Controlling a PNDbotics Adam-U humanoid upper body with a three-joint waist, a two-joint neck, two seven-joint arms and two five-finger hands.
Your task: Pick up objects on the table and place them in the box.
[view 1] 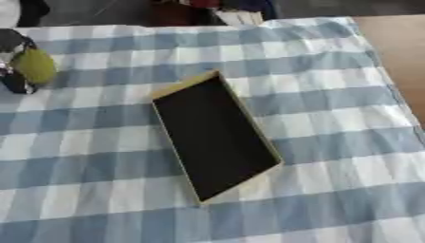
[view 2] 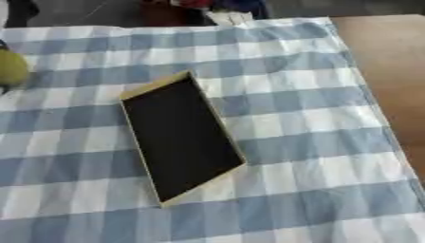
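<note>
A shallow box (view 1: 214, 137) with a black inside and a pale yellow rim lies askew in the middle of the blue and white checked cloth (view 1: 332, 142); nothing shows in it. At the far left edge my left hand (view 1: 12, 81) is above the cloth, its black fingers curled round a rounded yellow-green object (view 1: 34, 65). That object sits to the upper left of the box, well apart from it. In the right eye view only a part of the yellow-green object (view 2: 10, 69) shows at the left edge. My right hand appears in neither view.
The cloth ends at the right, where bare brown tabletop (view 1: 398, 47) shows. Dark and white items (view 1: 236, 12) lie beyond the far edge of the table.
</note>
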